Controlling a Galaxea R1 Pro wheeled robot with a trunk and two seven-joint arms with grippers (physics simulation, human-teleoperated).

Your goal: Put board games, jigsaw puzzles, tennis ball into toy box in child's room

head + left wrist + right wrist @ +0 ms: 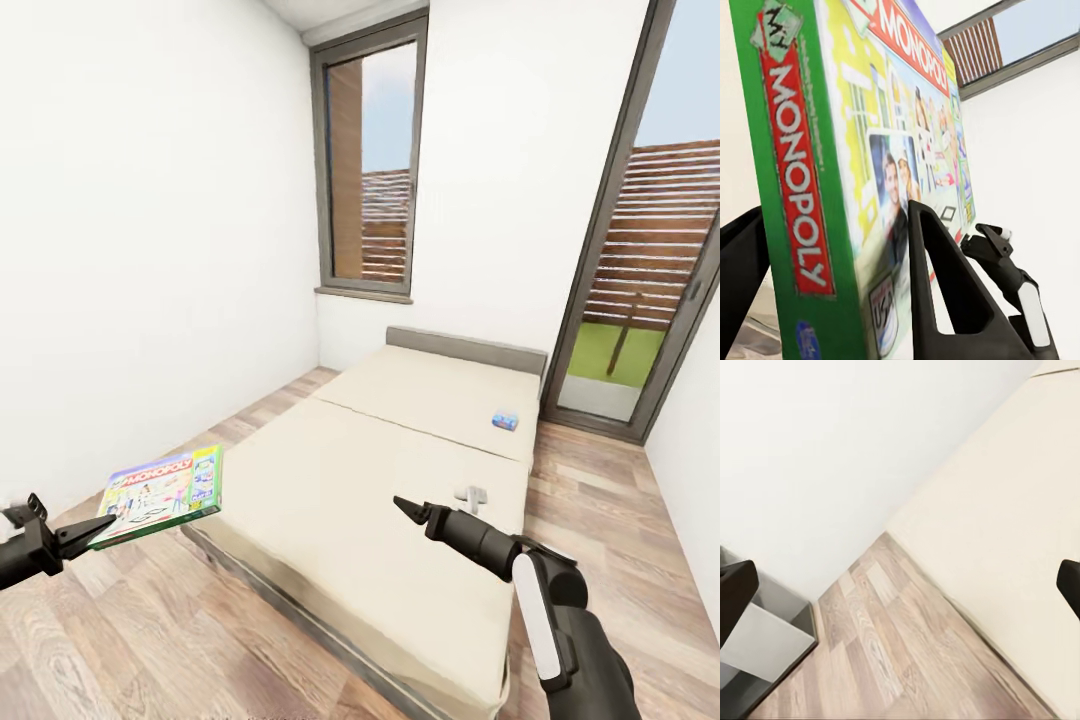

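Left gripper (95, 527) clamped on Monopoly board game (163, 493), held flat just off the bed (400, 480) corner for carrying to the toy box; right gripper (408, 510) over the bed, jaws apart, empty; blue game (505, 421) near the headboard.

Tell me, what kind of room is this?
Most likely a bedroom: a wide low bed on a wood floor, a tall window, and a Monopoly board game in the left hand.
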